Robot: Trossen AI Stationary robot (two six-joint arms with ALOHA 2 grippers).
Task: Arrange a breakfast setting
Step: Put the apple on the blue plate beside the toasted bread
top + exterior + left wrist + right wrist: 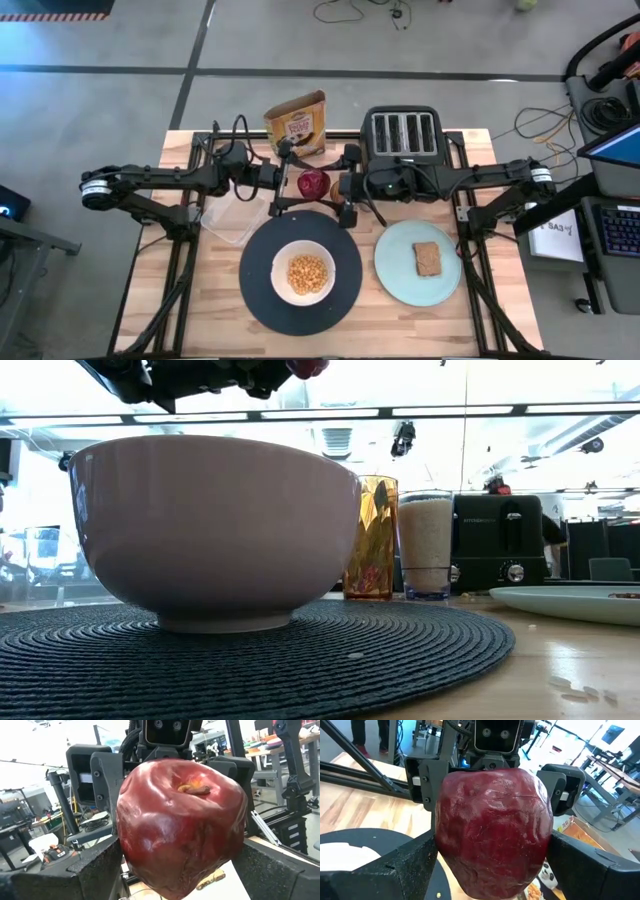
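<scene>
Left wrist view: dark red fruit (180, 827) glossy, dimpled.

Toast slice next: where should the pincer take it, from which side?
Pinch the toast slice across its long edges from straight above: it lies flat on the pale green plate. Left pincer and right pincer both clamp the dark red apple.
</scene>
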